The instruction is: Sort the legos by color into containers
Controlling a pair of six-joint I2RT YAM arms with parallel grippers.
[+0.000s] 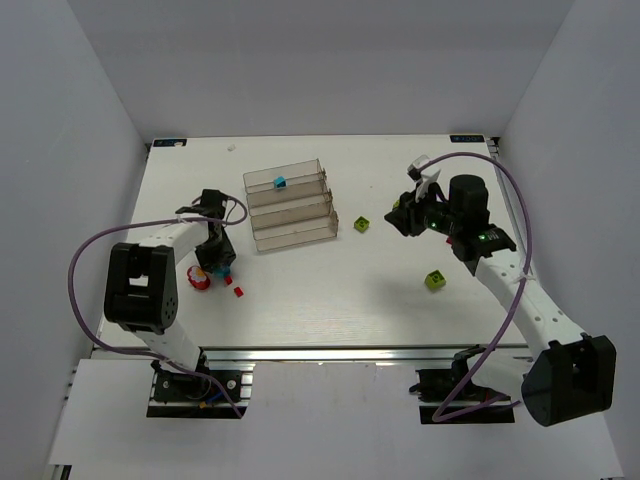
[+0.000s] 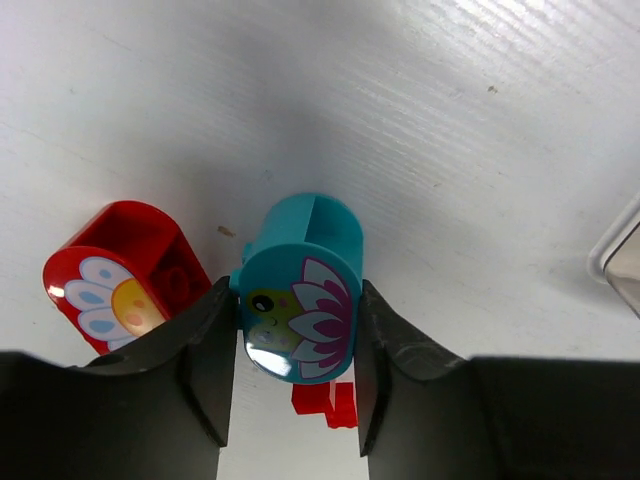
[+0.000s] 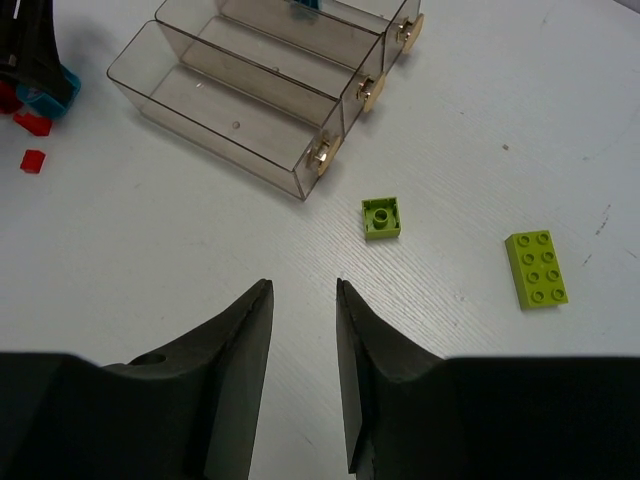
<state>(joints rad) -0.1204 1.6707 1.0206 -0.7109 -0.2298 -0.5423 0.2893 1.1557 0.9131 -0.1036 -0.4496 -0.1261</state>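
Left gripper (image 1: 216, 262) is sitting low on the table (image 1: 330, 310), left of the rack (image 1: 290, 205). Its fingers are pressing against both sides of the blue flower brick (image 2: 300, 300).

Reds, four:
- The red flower brick (image 2: 115, 275) is lying just beside that grip.
- Two small red bricks (image 1: 228, 281) (image 1: 239, 292) are lying near it.
- Another red brick is lying by the right arm.

Blues, two: the gripped one, and the second blue brick (image 1: 281, 182) sitting in the far trough of the rack's three.

Greens, three:
- The small green brick (image 1: 361, 224) is lying just off the rack's right end.
- The bigger green brick (image 1: 435, 280) is lying further right.
- Another green brick is lying on the right side too.

Right gripper (image 3: 302, 290) is hovering over bare table, part open, holding nothing.

The left wrist view is showing the flower prints. The right wrist view is showing the green studs, one and eight.
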